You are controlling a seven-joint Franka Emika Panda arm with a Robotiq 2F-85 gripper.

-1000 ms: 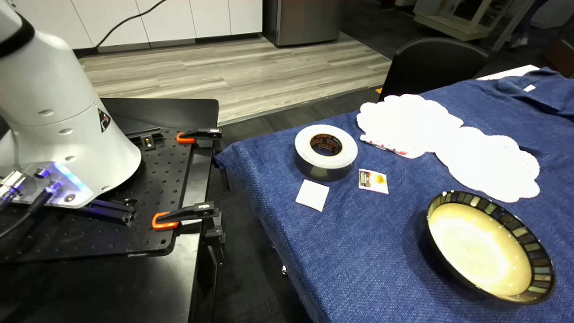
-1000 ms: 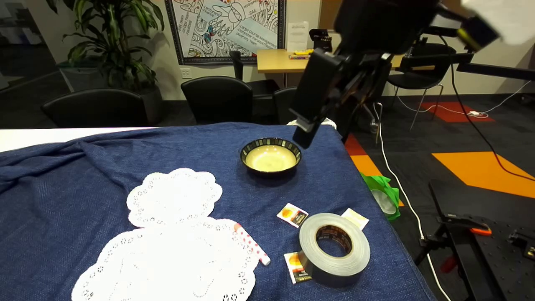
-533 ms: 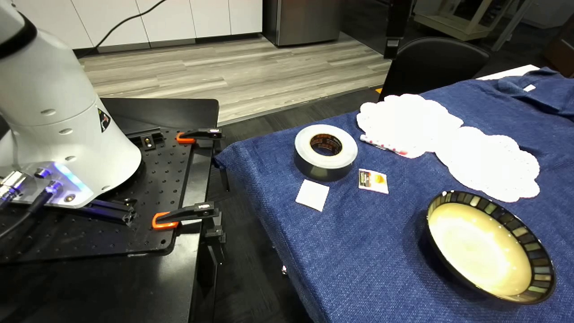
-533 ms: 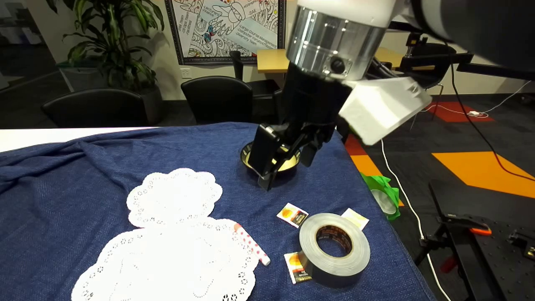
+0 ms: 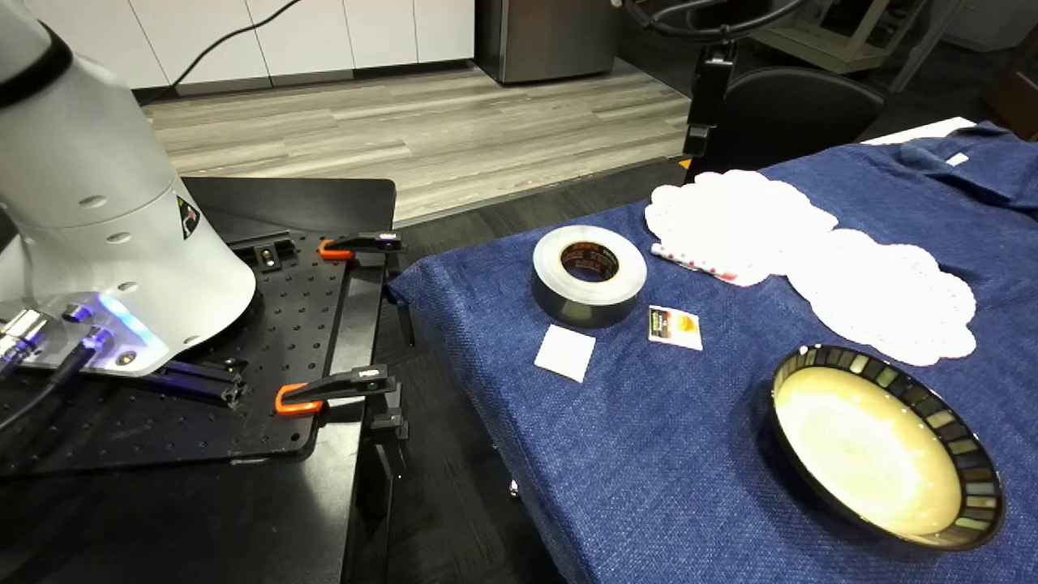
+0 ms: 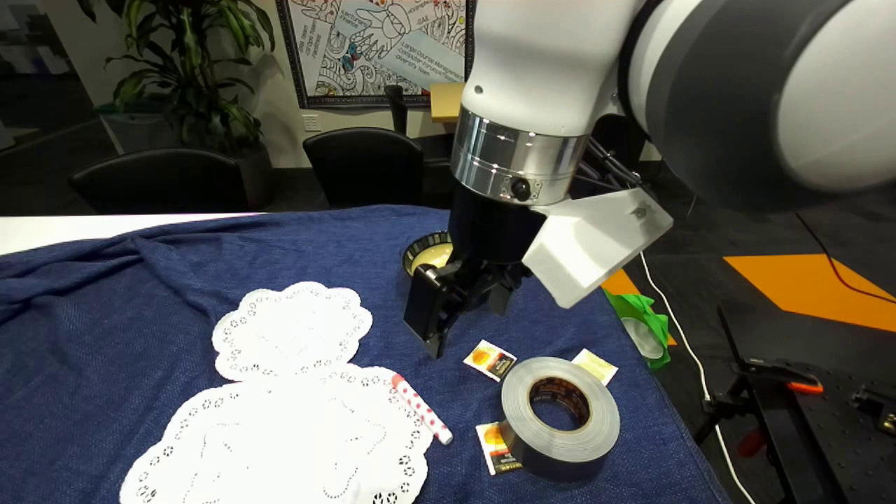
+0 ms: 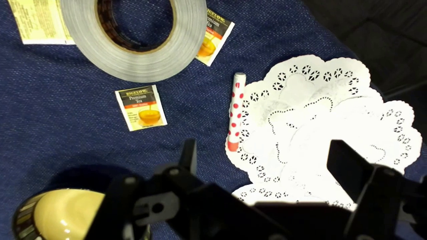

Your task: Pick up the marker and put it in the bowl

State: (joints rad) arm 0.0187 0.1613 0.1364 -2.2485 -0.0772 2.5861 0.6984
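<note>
The marker is a slim white stick with red dots and a red end. It lies on the edge of a white doily in both exterior views (image 5: 693, 264) (image 6: 422, 408) and in the wrist view (image 7: 236, 113). The bowl, cream inside with a dark tiled rim, stands on the blue cloth (image 5: 868, 450). It is partly hidden behind my gripper in an exterior view (image 6: 428, 253) and partly in the wrist view (image 7: 65, 210). My gripper (image 6: 465, 327) is open and empty, above the table and apart from the marker. Its spread fingers show in the wrist view (image 7: 263, 144).
A large tape roll (image 5: 631, 274) stands near the marker. Tea packets lie around it, one (image 6: 490, 360) towards the bowl and one (image 6: 495, 448) partly under the roll. Overlapping white doilies (image 5: 730, 219) lie beside the marker. A black chair (image 5: 791, 122) stands at the table edge.
My gripper has come down and left in an exterior view, from beside the bowl towards the marker, now covering part of the bowl. The marker and the bowl have not moved.
</note>
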